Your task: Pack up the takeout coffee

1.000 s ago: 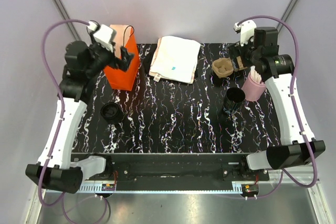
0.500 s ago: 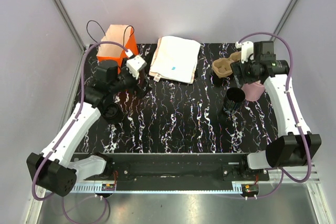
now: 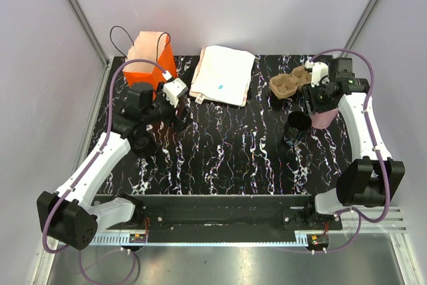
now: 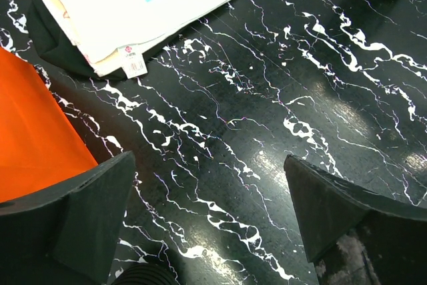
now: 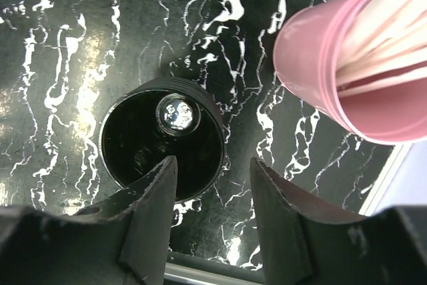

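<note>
from above, the takeout coffee (image 3: pixel 297 123) stands upright at the right side of the table (image 3: pixel 227 158), just beside the pink cup (image 3: pixel 323 113), with the right gripper (image 3: pixel 311 103) hanging close over it. the grasp should go best if one finger drops inside the mouth and one outside, clear of the pink cup, then pinches the wall gently. the left gripper (image 3: pixel 175 108) hovers near the orange bag (image 3: pixel 152 65). at the left wrist, its fingers are spread wide over bare tabletop, holding nothing. at the right wrist, the jaws stand partway apart astride the cup's near wall. whether they touch it i cannot tell.
</note>
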Motion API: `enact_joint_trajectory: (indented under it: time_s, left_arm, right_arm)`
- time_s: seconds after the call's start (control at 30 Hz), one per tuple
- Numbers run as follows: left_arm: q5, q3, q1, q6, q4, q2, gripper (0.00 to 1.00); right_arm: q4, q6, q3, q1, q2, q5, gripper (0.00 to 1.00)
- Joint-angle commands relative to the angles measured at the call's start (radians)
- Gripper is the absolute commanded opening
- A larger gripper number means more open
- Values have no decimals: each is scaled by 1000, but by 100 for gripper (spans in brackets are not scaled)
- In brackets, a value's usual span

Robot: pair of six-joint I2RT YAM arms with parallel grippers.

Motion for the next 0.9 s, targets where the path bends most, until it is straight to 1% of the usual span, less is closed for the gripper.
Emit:
enact_joint_trajectory:
  time_s: [0.0,0.17,0.33,0.47,0.5,0.67,0.87]
  left_arm:
    - [33,-4,-3,2,50,-12,99]
    - [43,-6,-3,-5,51,-5,99]
    - [52,-4,-3,-7,49,2,99]
    - [53,-6,-3,-7,51,2,99]
    - [52,-4,-2,-7,50,2,99]
    - [55,-6,-3,-8,50,3,99]
    - [56,-6,-3,-7,51,2,99]
  right_arm:
    - [-12,-29,-13,0,7,-51,51]
    - [-31,-47,-23,-3,32,-56,45]
    - [-64,-58,-4,-11,64,-51,44]
    - [-100,-67,26,-15,87,-45,42]
    - [-112,-69,33,-15,90,-44,39]
    - [-147,-75,69,-17,98,-41,38]
    - [-153,-78,75,-17,105,-31,36]
